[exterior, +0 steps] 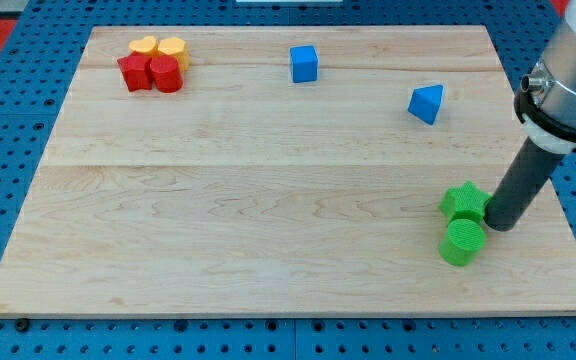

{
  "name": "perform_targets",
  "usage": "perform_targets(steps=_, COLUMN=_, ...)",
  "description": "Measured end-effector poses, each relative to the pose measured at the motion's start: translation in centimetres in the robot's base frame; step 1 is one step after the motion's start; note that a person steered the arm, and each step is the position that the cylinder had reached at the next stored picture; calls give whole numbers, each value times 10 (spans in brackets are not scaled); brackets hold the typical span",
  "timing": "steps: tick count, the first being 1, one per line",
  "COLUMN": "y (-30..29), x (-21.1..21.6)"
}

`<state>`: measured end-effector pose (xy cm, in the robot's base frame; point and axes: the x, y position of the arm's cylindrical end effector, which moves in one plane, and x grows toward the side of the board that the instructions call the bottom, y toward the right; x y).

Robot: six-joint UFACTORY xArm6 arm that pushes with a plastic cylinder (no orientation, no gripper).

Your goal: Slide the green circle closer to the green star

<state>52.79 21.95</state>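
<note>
The green circle [461, 242] lies near the view's bottom right of the wooden board [268, 200]. The green star [464, 203] sits just above it, and the two touch. My tip [499, 226] rests on the board just right of both blocks, against the star's lower right edge and the circle's upper right.
A blue cube [305, 63] sits at the top middle and a blue triangle block [427, 103] at the upper right. At the top left are a red star [134, 72], a red cylinder [166, 75], a yellow heart [145, 46] and a yellow hexagon block [173, 49], clustered.
</note>
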Motion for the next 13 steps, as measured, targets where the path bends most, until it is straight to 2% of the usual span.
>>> perform_targets(steps=1, y=34, x=42)
perform_targets(steps=2, y=31, x=79)
perform_targets(steps=3, y=-13, x=87)
perform_targets(steps=4, y=-61, x=84)
perform_targets(steps=7, y=-66, x=48)
perform_targets(steps=10, y=-58, x=47)
perform_targets(steps=11, y=-56, x=61)
perform_targets(steps=12, y=-14, x=83)
perform_targets(steps=13, y=45, x=59)
